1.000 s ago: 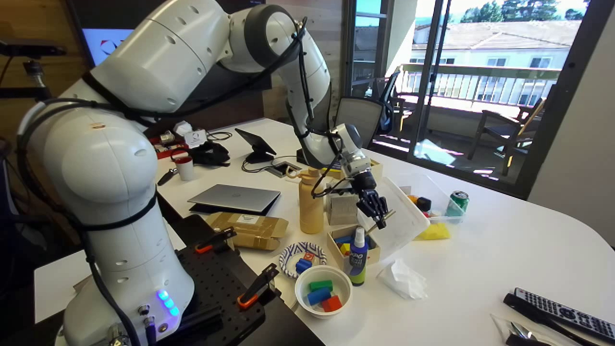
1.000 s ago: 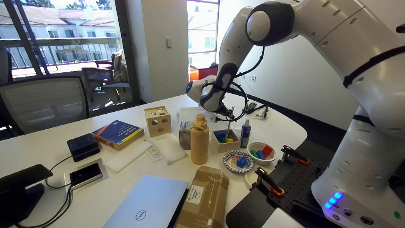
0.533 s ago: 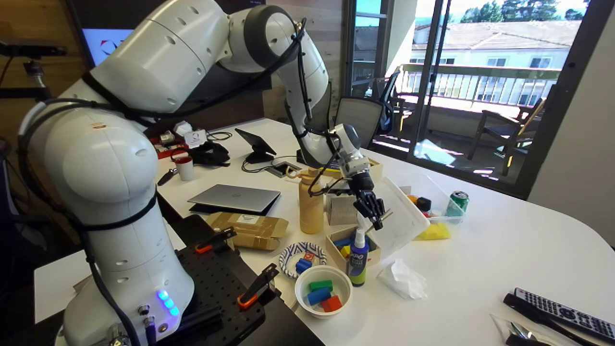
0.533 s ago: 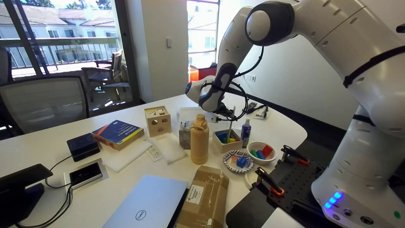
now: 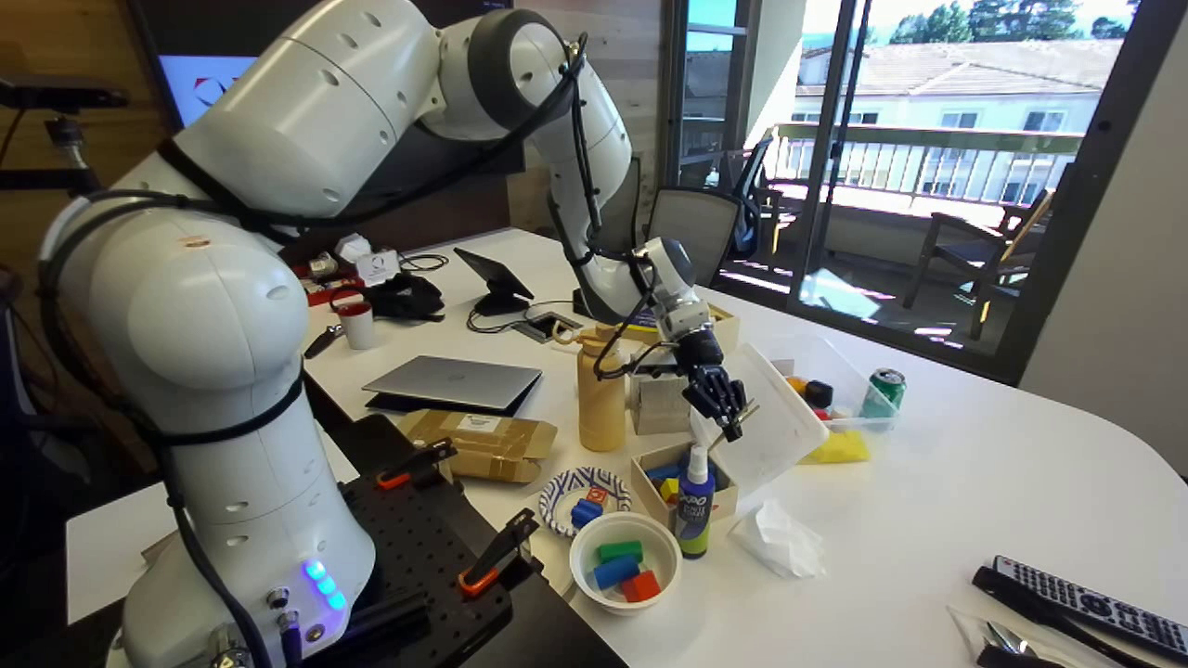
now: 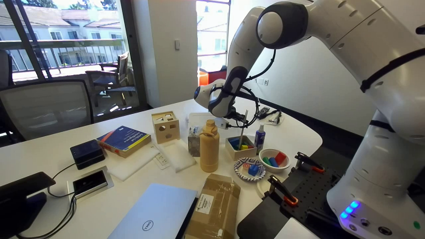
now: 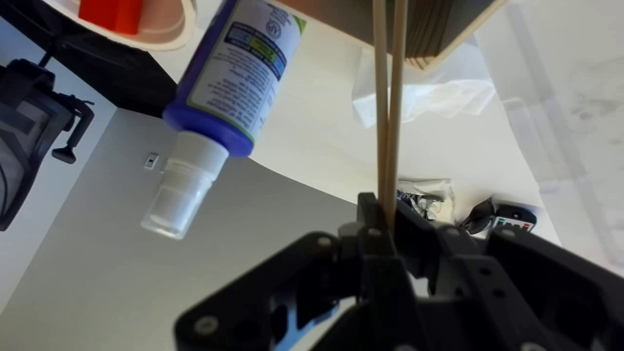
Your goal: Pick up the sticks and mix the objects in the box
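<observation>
The sticks (image 6: 242,134) are a pale thin pair, also in the wrist view (image 7: 388,112). My gripper (image 7: 387,207) is shut on their upper part; it shows in both exterior views (image 5: 740,425) (image 6: 241,118). The sticks slant down into the box, lower ends among the blocks; the exact contact is hidden. The box (image 6: 245,154) is pale tan and open-topped, also in an exterior view (image 5: 650,494) and cut off at the top of the wrist view (image 7: 336,24). It holds several blocks, including a blue one (image 6: 235,142) and a yellow one (image 6: 244,146). My gripper is above the box.
A spray bottle (image 5: 694,510) stands right against or close beside the box. Near it are a white bowl of blocks (image 5: 580,566), a patterned plate (image 5: 557,501), a tan bottle (image 6: 209,152), a crumpled tissue (image 5: 780,543) and a clear plastic lid (image 5: 789,408).
The sticks and gripper have shifted slightly. The box has slid a little toward the spray bottle, and the spray bottle has moved slightly the same way. The sticks stay held.
</observation>
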